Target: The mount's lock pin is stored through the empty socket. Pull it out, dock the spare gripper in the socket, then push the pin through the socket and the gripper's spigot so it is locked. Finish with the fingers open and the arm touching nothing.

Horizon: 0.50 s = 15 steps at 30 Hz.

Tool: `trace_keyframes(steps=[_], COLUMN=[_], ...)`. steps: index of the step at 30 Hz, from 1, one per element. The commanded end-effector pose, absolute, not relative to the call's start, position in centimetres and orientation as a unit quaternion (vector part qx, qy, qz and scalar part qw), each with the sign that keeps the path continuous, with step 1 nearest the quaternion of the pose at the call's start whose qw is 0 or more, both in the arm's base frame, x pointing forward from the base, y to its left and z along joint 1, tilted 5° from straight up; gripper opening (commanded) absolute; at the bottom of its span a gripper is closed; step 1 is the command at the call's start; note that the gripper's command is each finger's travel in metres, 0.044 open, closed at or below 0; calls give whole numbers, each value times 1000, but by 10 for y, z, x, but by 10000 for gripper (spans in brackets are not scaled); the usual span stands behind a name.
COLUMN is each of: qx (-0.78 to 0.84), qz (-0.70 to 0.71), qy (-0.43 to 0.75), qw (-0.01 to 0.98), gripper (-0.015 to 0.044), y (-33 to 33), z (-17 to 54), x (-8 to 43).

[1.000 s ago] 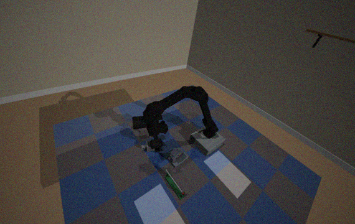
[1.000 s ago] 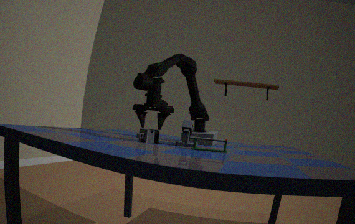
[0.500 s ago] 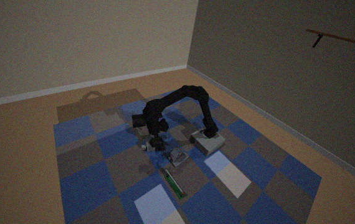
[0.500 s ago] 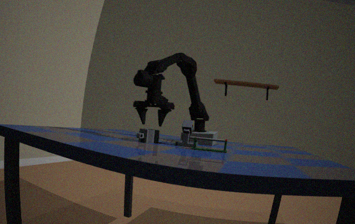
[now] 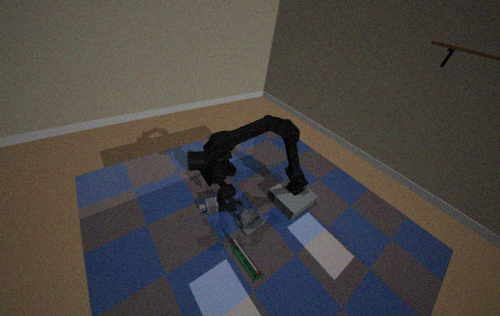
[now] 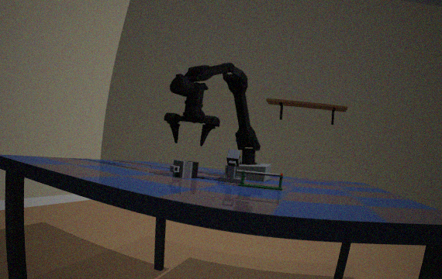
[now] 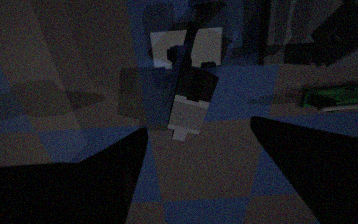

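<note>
My gripper [image 6: 188, 143] [image 7: 198, 127] is open and empty, fingers pointing down, above the spare gripper. The spare gripper [image 5: 211, 205] [image 6: 187, 170] [image 7: 189, 114] is a grey and dark block lying on the table, its small spigot [image 6: 175, 169] [image 7: 179, 135] sticking out at one end. The grey mount [image 5: 250, 224] [image 6: 231, 171] stands beside it, nearer the arm's base; its socket's inside is too small to make out. The lock pin [image 5: 247, 255] [image 6: 261, 173] [image 7: 350, 107], pale with a red end, lies along the top of a green rack [image 5: 243, 262] [image 6: 261, 187] [image 7: 340, 95].
The arm's pale base block [image 5: 294, 204] [image 6: 264, 171] stands behind the mount. The green rack is on the mount's other side, close to it. The blue and brown checked table [image 5: 118, 250] [image 6: 322, 209] has bright light patches. A wooden shelf [image 5: 478, 53] [image 6: 306, 105] is on the far wall.
</note>
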<state>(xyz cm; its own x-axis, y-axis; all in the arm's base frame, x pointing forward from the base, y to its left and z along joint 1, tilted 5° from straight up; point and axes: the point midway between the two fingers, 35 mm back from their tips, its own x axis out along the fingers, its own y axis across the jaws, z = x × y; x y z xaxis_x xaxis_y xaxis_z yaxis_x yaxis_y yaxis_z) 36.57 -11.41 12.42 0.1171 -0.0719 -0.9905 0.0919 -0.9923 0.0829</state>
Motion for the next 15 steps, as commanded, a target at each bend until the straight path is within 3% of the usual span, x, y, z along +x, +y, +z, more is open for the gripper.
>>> trace_keyframes(steps=[1,9,15], qx=[730,601,514], qz=[-611,-480,-412], qy=[151,317,361], qw=[268,556,661], gripper=[440,440,440], y=[-114,-114,-113], z=[129,136,140], x=[367,368,367])
